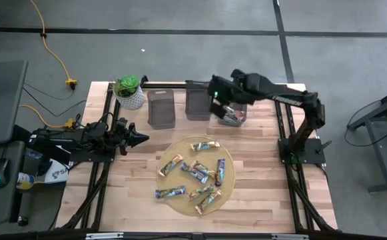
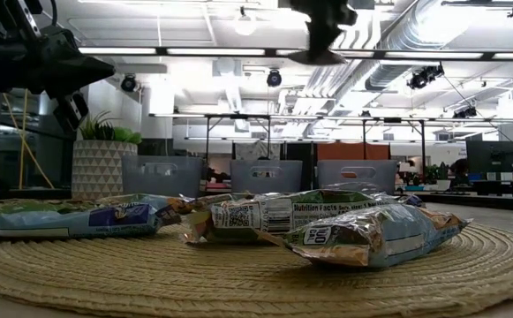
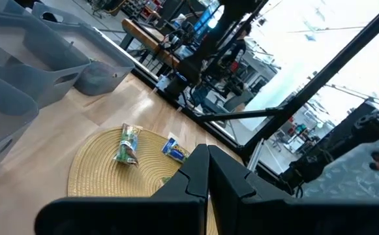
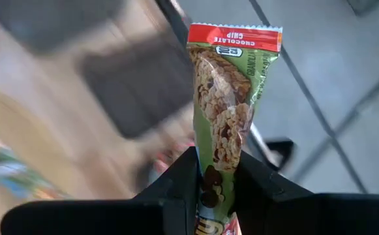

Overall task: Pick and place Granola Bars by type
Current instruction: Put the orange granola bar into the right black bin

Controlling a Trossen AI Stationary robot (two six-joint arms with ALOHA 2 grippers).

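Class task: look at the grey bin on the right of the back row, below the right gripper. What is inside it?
The right bin holds a few wrapped granola bars. The right gripper, itself holding a bar, covers part of the bin, so no count is possible.

I'm seeing both arms showing matte black, boxy links with rounded joints. Right arm [image 1: 273,93] is glowing a small green LED near its wrist. Left arm [image 1: 86,137] is trailing dark cables, its tool [image 3: 207,171] tapering into two plain black wedge fingers.
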